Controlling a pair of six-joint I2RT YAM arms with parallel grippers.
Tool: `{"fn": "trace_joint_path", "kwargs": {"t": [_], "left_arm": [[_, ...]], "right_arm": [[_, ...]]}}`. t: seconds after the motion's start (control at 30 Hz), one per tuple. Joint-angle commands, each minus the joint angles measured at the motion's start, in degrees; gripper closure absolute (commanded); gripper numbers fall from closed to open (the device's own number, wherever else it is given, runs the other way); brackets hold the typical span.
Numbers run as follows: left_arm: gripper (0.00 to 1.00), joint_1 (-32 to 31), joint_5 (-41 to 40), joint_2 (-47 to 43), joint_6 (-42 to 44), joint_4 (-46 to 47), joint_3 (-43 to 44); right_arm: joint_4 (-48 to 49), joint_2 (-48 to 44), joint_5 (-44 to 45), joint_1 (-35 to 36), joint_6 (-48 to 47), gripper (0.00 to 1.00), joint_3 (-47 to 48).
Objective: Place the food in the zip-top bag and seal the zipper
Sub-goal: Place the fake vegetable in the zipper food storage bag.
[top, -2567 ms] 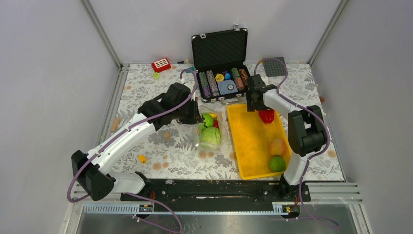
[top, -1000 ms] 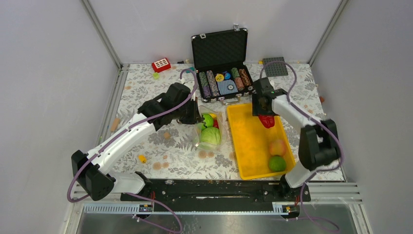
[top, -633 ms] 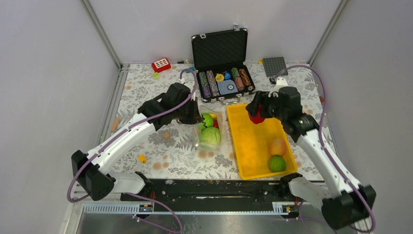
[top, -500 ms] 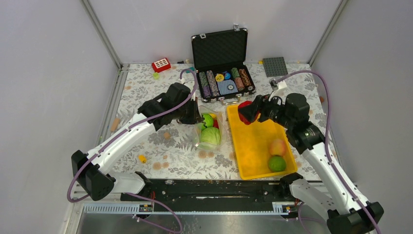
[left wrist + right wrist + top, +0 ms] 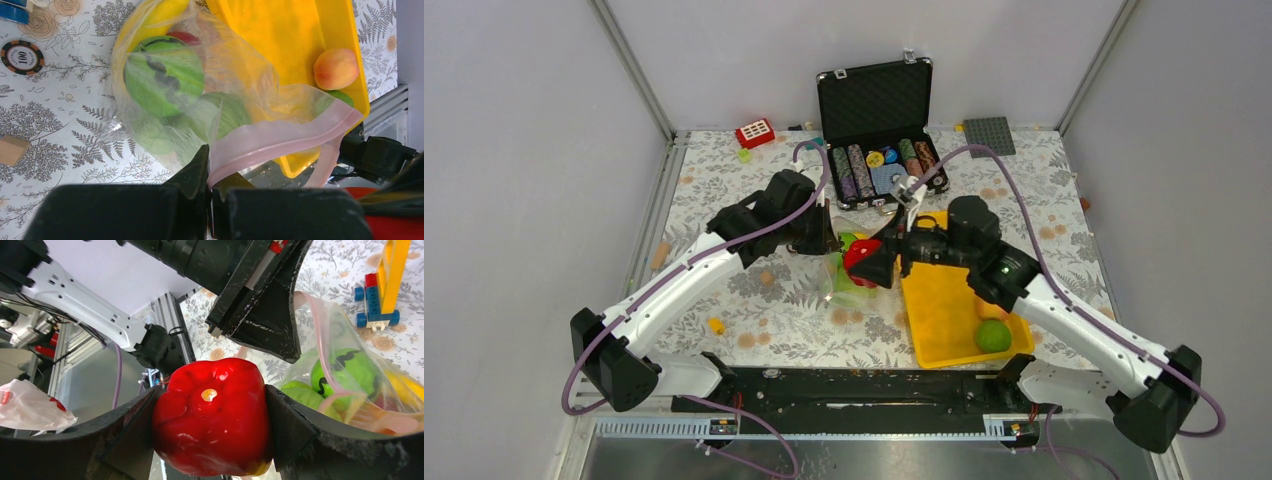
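Note:
The clear zip-top bag (image 5: 852, 280) lies left of the yellow tray (image 5: 936, 310), with green toys and a yellow banana (image 5: 160, 12) inside. My left gripper (image 5: 210, 190) is shut on the bag's pinkish zipper strip (image 5: 280, 140) and holds the mouth up. My right gripper (image 5: 869, 262) is shut on a red toy pepper (image 5: 212, 415), held over the bag's mouth just beside the left gripper (image 5: 829, 240). An orange-pink peach (image 5: 336, 68) and a green round fruit (image 5: 992, 335) lie in the tray's near end.
An open black case (image 5: 879, 130) with poker chips stands behind the bag. A red brick (image 5: 754, 132) and a grey baseplate (image 5: 989, 135) sit at the back. A loose chip (image 5: 22, 50) and a wooden block (image 5: 11, 150) lie on the floral cloth.
My right arm has lifted the red pepper out of the tray's far end and swung it left, to the bag's mouth. The left arm and bag have not moved.

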Motion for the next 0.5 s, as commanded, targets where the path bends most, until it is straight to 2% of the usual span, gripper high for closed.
{"fn": "trace_joint_path", "kwargs": {"t": [0.0, 0.17, 0.47], "left_arm": [[1.0, 0.3, 0.8, -1.9, -0.6, 2.5, 1.0], [1.0, 0.3, 1.0, -2.3, -1.1, 2.6, 0.8], [1.0, 0.3, 1.2, -2.0, -0.7, 2.8, 1.7]], "right_arm": [[-1.5, 4.6, 9.9, 4.3, -4.9, 0.69, 4.3], [-6.1, 7.6, 24.5, 6.4, -8.3, 0.65, 6.5], [-8.7, 14.8, 43.5, 9.1, -15.1, 0.6, 10.4]]}}
